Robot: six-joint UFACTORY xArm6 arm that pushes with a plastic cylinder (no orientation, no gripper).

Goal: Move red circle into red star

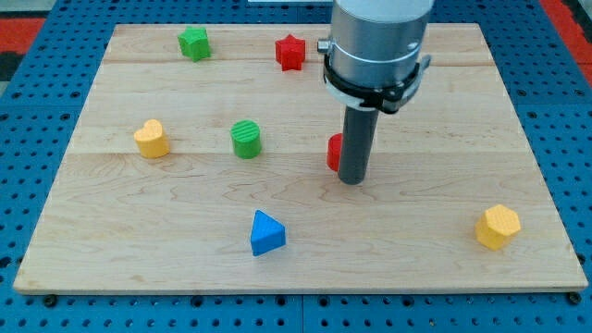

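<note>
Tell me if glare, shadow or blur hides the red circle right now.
Camera view: lighting is even, no glare on the board, shadows are faint. Focus is sharp. The red circle is mostly hidden by the rod itself; my tip stands at its right side. The red star shows clearly.

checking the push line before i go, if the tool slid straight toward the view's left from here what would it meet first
My tip sits at the right edge of the red circle, which it mostly hides, so that block comes first. Contact can't be confirmed. Farther along that line stands the green cylinder, though depth is uncertain.
</note>
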